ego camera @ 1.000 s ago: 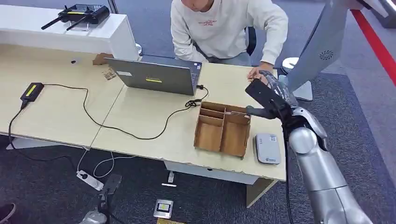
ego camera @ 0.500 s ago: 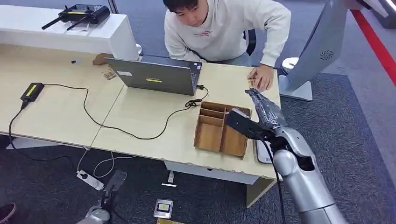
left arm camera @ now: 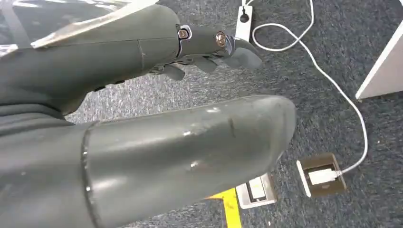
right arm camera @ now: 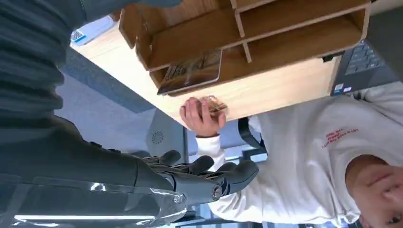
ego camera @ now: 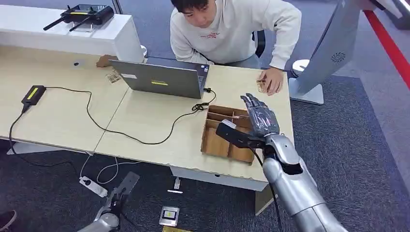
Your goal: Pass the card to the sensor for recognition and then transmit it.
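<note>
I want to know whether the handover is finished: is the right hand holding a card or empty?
Empty. In the head view the right hand hovers over the wooden organizer with straight, spread fingers; the right wrist view shows nothing between them.

an office: desk [ego camera: 63, 121], laptop [ego camera: 162, 79], grey carpet [ego camera: 367, 135].

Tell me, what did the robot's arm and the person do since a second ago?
The right hand pulled back from the person's hand at the far table edge, toward the robot, and now hangs open over the wooden box. The person leaned in over the laptop. Box, laptop and cable stayed put.
</note>
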Tool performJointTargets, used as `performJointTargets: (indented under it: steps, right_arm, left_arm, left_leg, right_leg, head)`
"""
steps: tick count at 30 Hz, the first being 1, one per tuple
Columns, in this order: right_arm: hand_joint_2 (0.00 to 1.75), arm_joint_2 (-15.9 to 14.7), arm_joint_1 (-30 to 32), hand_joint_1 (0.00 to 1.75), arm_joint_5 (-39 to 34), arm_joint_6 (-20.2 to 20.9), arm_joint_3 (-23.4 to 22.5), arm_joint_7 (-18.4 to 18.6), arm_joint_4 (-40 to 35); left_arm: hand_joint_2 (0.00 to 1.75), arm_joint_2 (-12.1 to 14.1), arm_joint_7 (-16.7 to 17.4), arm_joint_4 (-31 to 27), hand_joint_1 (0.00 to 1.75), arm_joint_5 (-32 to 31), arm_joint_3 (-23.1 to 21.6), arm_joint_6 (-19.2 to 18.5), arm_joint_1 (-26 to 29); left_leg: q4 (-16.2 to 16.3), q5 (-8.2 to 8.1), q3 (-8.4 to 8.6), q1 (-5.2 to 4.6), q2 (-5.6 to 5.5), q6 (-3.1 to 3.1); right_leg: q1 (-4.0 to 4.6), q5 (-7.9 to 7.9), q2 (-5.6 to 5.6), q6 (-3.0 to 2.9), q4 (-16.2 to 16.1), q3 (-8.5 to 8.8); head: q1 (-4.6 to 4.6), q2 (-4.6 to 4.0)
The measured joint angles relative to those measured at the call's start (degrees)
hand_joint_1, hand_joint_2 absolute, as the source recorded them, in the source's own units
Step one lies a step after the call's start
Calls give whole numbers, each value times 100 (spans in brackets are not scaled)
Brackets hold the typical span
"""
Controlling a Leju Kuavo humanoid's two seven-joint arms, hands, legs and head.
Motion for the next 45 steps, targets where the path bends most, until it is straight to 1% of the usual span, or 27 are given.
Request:
performJointTargets:
  steps: [4, 7, 11, 15, 22, 28, 32, 36, 45]
  right_arm:
    - [175, 155, -132, 0, 52, -299, 42, 0, 402]
    - [175, 273, -283, 0, -41, -516, 70, -50, 742]
    - [175, 363, -398, 0, -151, -634, 89, -87, 1107]
    - [175, 411, -506, 0, -227, -699, 92, -164, 1450]
    - [175, 459, -588, 0, -258, -745, 92, -177, 1799]
    - [175, 468, -595, 0, -310, -907, 92, -208, 2006]
    - [175, 470, -627, 0, -334, -933, 92, -256, 2144]
    - [175, 468, -657, 0, -352, -975, 90, -258, 2242]
    - [175, 439, -662, 0, -435, -1040, 79, -275, 2393]
  left_arm:
    - [0, -13, -44, -2, 0, -135, 0, -2, -4]
    - [0, -20, -26, -35, 0, -253, 0, -4, -3]
    - [0, -17, 4, -83, 0, -308, 11, -39, 10]
    - [0, 6, 15, -135, 0, -229, 37, -103, 37]
    - [0, 50, 107, -190, 0, -173, 125, -116, 125]
    - [0, 52, 98, -192, 0, -30, 166, -116, 135]
    - [0, 61, 77, -205, 0, 92, 219, -175, 190]
    - [0, 105, 188, -289, 0, 140, 243, -186, 250]
    - [0, 166, 306, -380, 0, 181, 249, -247, 259]
  left_leg:
    - [0, 0, 0, 0, 0, 0]
    - [0, 0, 0, 0, 0, 0]
    - [0, 0, 0, 0, 0, 0]
    - [0, 0, 1, 0, 0, 0]
    - [0, 0, 1, 0, 0, 0]
    - [0, 0, 1, 0, 0, 0]
    - [0, 0, 1, 0, 0, 0]
    - [0, 0, 1, 0, 0, 0]
    - [0, 0, 2, -1, 1, 0]
  right_leg:
    - [0, 0, 0, 0, 0, -1]
    - [0, 0, 0, 0, 0, -1]
    - [0, 0, 0, 0, 0, -1]
    - [0, 0, 0, 0, 0, 0]
    - [0, 0, 0, 0, 0, -1]
    - [0, 0, 0, 0, 0, -1]
    - [0, 0, 0, 0, 0, -1]
    - [0, 0, 0, 0, 0, -1]
    - [0, 0, 0, 0, -1, -2]
  head:
    - [0, 0]
    - [0, 0]
    - [0, 0]
    - [0, 0]
    - [0, 0]
    - [0, 0]
    - [0, 0]
    - [-2, 0]
    - [0, 0]
